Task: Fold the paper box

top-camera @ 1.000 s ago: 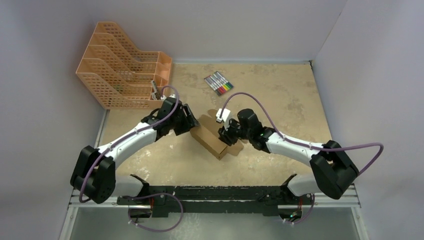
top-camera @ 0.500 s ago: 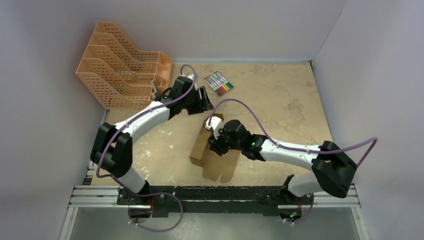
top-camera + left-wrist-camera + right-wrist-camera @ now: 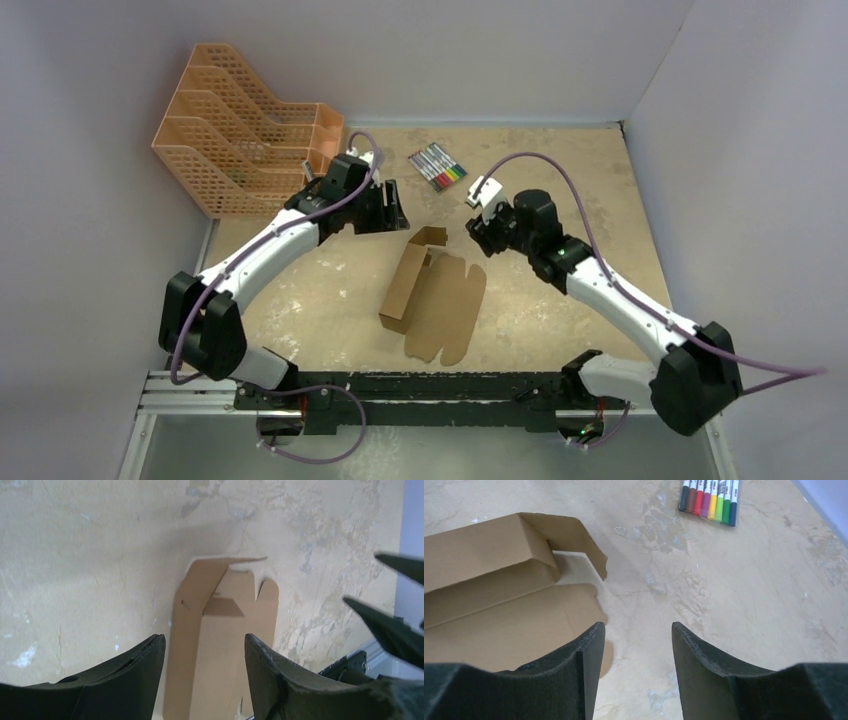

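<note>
The paper box (image 3: 430,298) is plain brown cardboard lying on the table's middle, part folded: a long raised section on its left, a flat panel with rounded tabs on its right. It also shows in the left wrist view (image 3: 220,630) and the right wrist view (image 3: 499,595). My left gripper (image 3: 392,208) is open and empty, above the table just beyond the box's far end. My right gripper (image 3: 480,232) is open and empty, to the right of the box's far end, apart from it.
An orange mesh file rack (image 3: 240,140) stands at the back left. A pack of coloured markers (image 3: 438,166) lies at the back middle, also seen in the right wrist view (image 3: 709,495). Grey walls close the table on three sides.
My right gripper has let go of the box and pulled back up and to the right. My left gripper has shifted a little. The box lies where it was half a second ago.
</note>
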`<state>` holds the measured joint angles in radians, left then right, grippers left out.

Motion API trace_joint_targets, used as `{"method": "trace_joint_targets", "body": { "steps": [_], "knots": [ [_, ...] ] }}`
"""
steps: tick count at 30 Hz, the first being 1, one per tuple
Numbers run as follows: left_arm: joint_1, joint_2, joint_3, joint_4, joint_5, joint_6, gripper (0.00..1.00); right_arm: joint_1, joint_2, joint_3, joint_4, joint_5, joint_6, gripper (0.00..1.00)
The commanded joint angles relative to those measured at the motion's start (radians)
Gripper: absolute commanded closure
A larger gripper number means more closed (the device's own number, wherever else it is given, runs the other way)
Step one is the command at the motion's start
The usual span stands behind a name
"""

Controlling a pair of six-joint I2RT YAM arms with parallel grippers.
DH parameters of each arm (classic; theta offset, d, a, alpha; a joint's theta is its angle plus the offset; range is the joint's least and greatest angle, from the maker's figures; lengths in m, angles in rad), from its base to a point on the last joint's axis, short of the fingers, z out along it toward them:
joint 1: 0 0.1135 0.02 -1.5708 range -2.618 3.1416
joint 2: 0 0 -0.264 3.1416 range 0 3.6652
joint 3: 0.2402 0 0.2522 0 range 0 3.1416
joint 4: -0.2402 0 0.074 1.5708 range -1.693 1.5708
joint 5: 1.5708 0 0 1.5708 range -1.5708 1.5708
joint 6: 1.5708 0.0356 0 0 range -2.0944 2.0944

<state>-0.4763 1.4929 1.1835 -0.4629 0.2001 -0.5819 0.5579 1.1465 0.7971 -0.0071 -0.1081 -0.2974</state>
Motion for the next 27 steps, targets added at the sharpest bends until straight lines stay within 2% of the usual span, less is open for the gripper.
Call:
{"method": "trace_joint_targets", "body": {
  "steps": [1, 6, 14, 17, 22, 27],
  "knots": [
    [-0.033, -0.097, -0.048, -0.035, -0.001, 0.011, 0.41, -0.044, 0.130, 0.113, 0.004, -0.163, -0.095, 0.44],
    [-0.113, -0.120, -0.035, -0.117, -0.122, 0.050, 0.40, -0.047, 0.278, 0.199, 0.060, -0.296, -0.099, 0.40],
    [-0.282, -0.084, -0.004, -0.217, -0.338, 0.073, 0.40, -0.047, 0.453, 0.276, 0.084, -0.408, -0.136, 0.40],
    [-0.311, -0.072, -0.009, -0.212, -0.353, 0.069, 0.40, -0.046, 0.480, 0.286, 0.087, -0.415, -0.140, 0.41],
    [-0.345, -0.030, 0.013, -0.218, -0.366, 0.069, 0.39, -0.047, 0.510, 0.290, 0.091, -0.414, -0.162, 0.46],
    [-0.368, -0.005, 0.011, -0.192, -0.366, 0.068, 0.39, -0.047, 0.523, 0.290, 0.075, -0.415, -0.178, 0.60]
  ]
}}
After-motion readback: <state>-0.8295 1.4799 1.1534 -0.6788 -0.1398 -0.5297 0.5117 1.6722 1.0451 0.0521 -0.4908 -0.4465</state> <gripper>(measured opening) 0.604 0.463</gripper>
